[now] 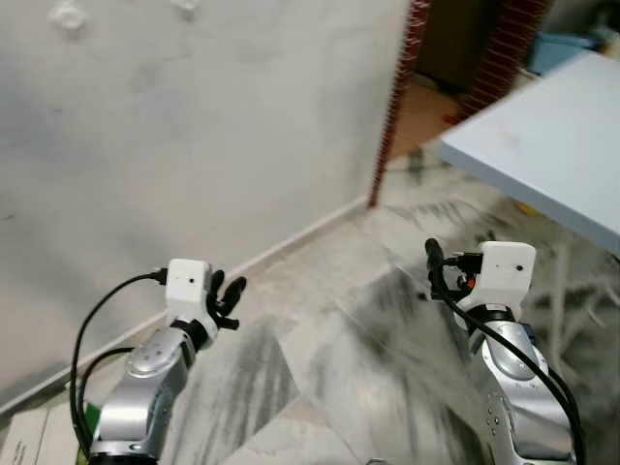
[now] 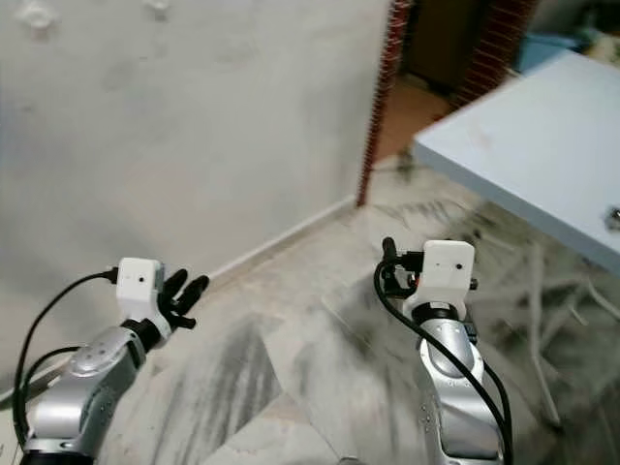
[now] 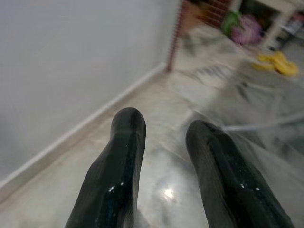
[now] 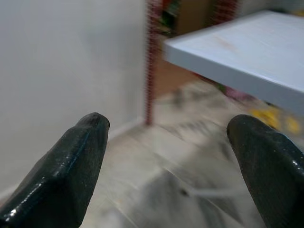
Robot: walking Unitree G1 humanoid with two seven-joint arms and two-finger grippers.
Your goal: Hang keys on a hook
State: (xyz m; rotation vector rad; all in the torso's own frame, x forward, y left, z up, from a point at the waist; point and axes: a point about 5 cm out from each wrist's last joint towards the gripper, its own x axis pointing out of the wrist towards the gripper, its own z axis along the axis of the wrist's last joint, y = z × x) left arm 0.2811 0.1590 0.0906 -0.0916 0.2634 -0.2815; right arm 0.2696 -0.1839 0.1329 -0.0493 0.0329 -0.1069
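Note:
Two small white fixtures, which look like hooks (image 1: pixel 68 15), sit high on the pale wall at the upper left. A small dark object (image 2: pixel 612 218), too small to identify, lies on the light blue table (image 1: pixel 542 145) at the far right. My left gripper (image 1: pixel 231 295) is raised low on the left near the wall; its fingers (image 3: pixel 126 142) stand apart with nothing between them. My right gripper (image 1: pixel 433 266) is held up over the marble floor short of the table. Its fingers (image 4: pixel 80 147) are spread wide and hold nothing.
A red brick pillar edge (image 1: pixel 392 97) ends the wall, with a doorway beyond it. The table's corner juts in from the right. Yellow and purple clutter (image 3: pixel 278 61) lies on the floor under the table. The picture is blurred by motion.

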